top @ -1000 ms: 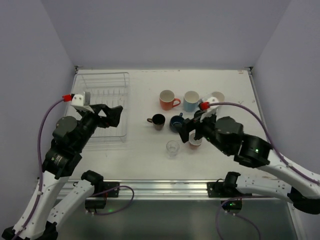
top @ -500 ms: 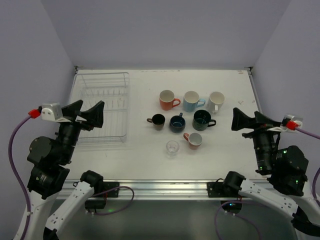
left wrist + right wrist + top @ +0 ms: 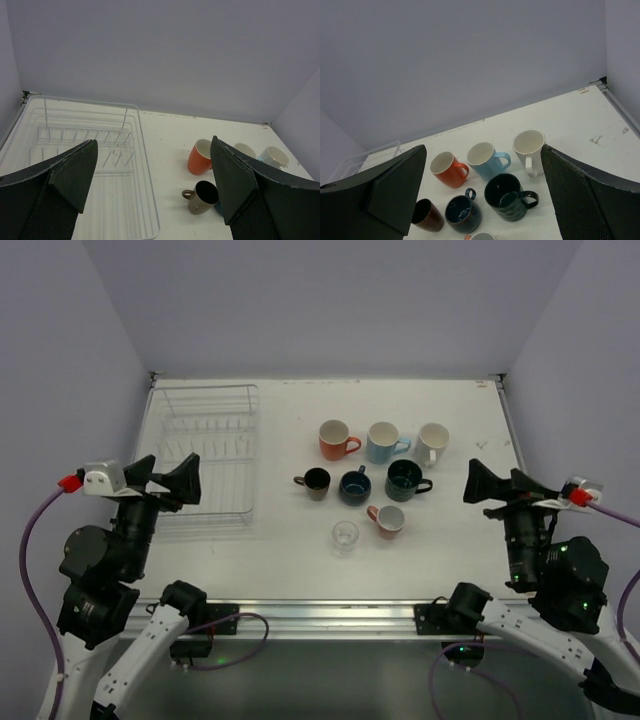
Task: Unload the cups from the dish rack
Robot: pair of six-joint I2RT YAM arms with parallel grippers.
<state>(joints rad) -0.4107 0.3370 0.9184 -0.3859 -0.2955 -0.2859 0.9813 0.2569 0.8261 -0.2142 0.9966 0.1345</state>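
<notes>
While both arms hover above the near edge of the table (image 3: 290, 565), the left gripper (image 3: 163, 478) has its fingers spread wide apart with nothing between them. Its wrist view shows the same gap. At far left, the dish rack (image 3: 205, 445) holds no cup in either view that shows it, so I judge the unloading finished. All eight cups stand upright on the table, right of the rack and none stacked. Left to right: dark brown cup (image 3: 317, 481), orange cup (image 3: 333, 437), clear glass (image 3: 345, 536), navy cup (image 3: 354, 486), light blue cup (image 3: 382, 440), salmon pink cup (image 3: 390, 521), dark green cup (image 3: 403, 480), white cup (image 3: 433, 440). Handling estimate: the mugs look like glazed ceramic, so they should be rigid, smooth, fairly light, and likely to chip if knocked together. The best hold is one finger inside and one outside the rim wall, on the side away from the handle. The glass is probably the lightest, slipperiest and most fragile, and needs a gentle pinch at the rim. At far right, the right gripper (image 3: 503, 485) is well apart from the cups, fingers spread, empty.
</notes>
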